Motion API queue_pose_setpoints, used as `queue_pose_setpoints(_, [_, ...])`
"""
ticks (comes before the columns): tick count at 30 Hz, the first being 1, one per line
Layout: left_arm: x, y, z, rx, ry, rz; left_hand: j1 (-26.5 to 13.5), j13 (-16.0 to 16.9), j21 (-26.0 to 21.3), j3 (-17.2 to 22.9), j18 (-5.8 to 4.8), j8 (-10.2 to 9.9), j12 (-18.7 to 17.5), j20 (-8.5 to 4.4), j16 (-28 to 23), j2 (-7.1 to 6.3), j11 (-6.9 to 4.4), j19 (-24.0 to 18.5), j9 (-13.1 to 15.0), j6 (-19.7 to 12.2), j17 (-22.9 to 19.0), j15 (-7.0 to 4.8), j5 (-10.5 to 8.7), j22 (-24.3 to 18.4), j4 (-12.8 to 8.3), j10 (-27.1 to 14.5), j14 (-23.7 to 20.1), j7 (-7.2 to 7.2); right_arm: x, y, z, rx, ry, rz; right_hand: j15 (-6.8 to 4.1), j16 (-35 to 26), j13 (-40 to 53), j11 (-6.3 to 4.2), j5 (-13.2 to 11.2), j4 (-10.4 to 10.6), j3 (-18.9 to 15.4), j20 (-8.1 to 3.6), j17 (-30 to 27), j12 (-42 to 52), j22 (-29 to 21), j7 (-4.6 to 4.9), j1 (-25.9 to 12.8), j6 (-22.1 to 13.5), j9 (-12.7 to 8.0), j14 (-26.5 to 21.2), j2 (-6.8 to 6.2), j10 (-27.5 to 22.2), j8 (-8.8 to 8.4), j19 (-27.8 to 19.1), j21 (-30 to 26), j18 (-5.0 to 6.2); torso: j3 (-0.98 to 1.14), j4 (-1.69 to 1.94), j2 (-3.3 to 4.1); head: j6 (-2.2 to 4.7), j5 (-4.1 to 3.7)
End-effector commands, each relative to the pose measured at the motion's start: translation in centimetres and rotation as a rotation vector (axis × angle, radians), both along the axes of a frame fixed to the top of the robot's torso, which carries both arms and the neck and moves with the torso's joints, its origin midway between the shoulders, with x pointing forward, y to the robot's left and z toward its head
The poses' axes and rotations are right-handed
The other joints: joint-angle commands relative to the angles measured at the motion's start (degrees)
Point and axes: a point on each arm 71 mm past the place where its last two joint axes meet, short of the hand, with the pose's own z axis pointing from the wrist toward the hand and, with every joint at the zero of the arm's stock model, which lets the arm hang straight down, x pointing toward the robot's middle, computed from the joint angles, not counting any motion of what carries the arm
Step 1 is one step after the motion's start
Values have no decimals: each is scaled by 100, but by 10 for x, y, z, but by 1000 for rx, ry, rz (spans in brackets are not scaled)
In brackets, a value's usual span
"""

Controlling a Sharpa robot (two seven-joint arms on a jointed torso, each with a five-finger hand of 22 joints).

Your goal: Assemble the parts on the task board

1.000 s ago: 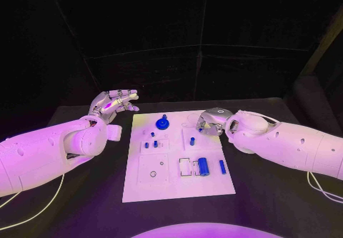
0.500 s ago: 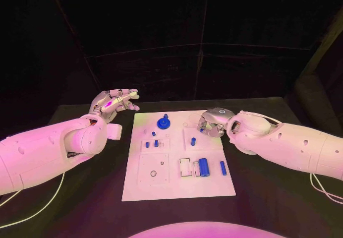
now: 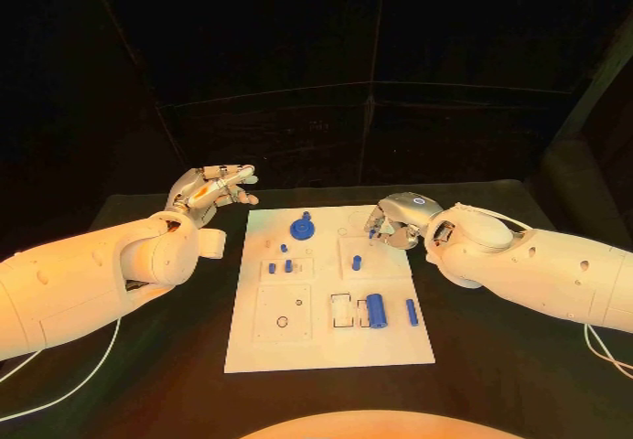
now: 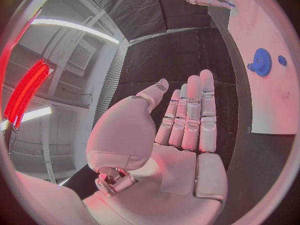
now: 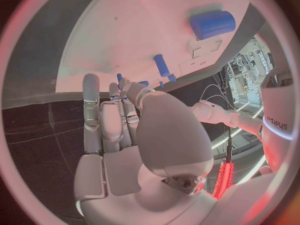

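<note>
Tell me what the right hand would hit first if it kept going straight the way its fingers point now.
Probably the task board itself. The right hand hovers over its far right part, fingers angled down toward the white surface near the small blue peg. Depth is unclear, so whether it meets bare plate or that peg first cannot be told.

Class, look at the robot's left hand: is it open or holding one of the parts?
Open. The left hand hangs beside the task board with fingers straight and palm bare in the left wrist view.
</note>
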Motion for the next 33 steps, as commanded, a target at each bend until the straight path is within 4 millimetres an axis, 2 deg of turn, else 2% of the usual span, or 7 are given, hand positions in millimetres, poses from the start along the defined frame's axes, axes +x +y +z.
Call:
queue_pose_setpoints(1, [1, -1, 1, -6, -7, -14, -42, 5, -23, -15, 14, 28, 25, 21, 37, 10, -1, -27, 0, -30, -5, -6, 10, -5, 19, -23, -33, 2, -1, -1, 11, 62, -35, -22, -37, 16, -8, 18, -16, 0, 40, -4, 0, -33, 5, 4, -56, 43, -1, 162, -11, 35, 15, 51, 35, 52, -3, -3, -5, 1, -10])
queue_pose_setpoints(7, [1, 0, 1, -5, -7, -13, -26, 6, -33, -24, 16, 33, 37, 26, 41, 14, 2, -29, 1, -43, -12, -3, 10, -15, 14, -44, -45, 5, -14, 9, 32, 131, -52, 10, -37, 34, -8, 17, -14, 1, 46, -4, 24, -35, 31, 3, -64, 43, -1, 166, -10, 35, 15, 63, 48, 48, -1, -2, -6, 0, 24])
queue_pose_setpoints(12, [1, -1, 1, -7, -6, -16, -26, 6, -33, -24, 16, 33, 37, 26, 41, 14, 2, -29, 1, -43, -12, -3, 10, -15, 14, -44, -45, 5, -30, 33, 44, 188, -53, 77, -38, 41, -8, 14, -10, -12, 66, -5, 30, -39, 39, 2, -58, 39, -2, 168, -10, 32, 12, 68, 54, 48, -7, 9, -8, 2, 63])
queue_pose_setpoints(18, [0, -5, 1, -11, -4, -26, -15, 7, -37, -27, 17, 36, 45, 27, 44, 18, 3, -29, 2, -46, -16, -3, 10, -19, 9, -51, -49, 5, -39, 66, 48, 216, -32, 149, -39, 41, -8, 14, -10, -16, 72, -5, 28, -40, 45, 2, -57, 38, -3, 168, -9, 32, 11, 71, 58, 47, -22, 22, -2, 3, 169])
queue_pose_setpoints(22, [-1, -11, 1, -16, -3, -38, -3, 8, -40, -30, 18, 39, 52, 28, 47, 19, 3, -28, 2, -50, -19, -2, 10, -23, 3, -58, -53, 6, -39, 87, 43, 207, -13, 190, -40, 42, -7, 13, -8, -25, 88, -6, 29, -41, 41, 2, -53, 40, -2, 169, -4, 35, 12, 68, 58, 48, -22, 35, -1, -44, 310])
queue_pose_setpoints(27, [-1, -15, 2, -21, -2, -49, 8, 8, -42, -32, 19, 43, 58, 29, 50, 20, 3, -27, 3, -53, -22, -2, 10, -26, -3, -64, -56, 6, -45, 108, 27, 171, 24, 243, -40, 43, -7, 13, -5, -36, 100, -6, 28, -41, 42, 2, -47, 40, -2, 168, -3, 37, 12, 68, 60, 48, -5, -7, 6, -130, 531])
queue_pose_setpoints(33, [-2, -19, 2, -25, -6, -60, 37, 10, -47, -40, 21, 50, 74, 30, 57, 12, 5, -25, 4, -62, -29, -2, 10, -33, -23, -79, -64, 7, -58, 125, 0, 125, 82, 293, -39, 45, -7, 17, -2, -42, 101, -6, 29, -44, 37, 7, -58, 37, -3, 169, -17, 35, 10, 64, 59, 49, -18, 2, 8, -179, 626])
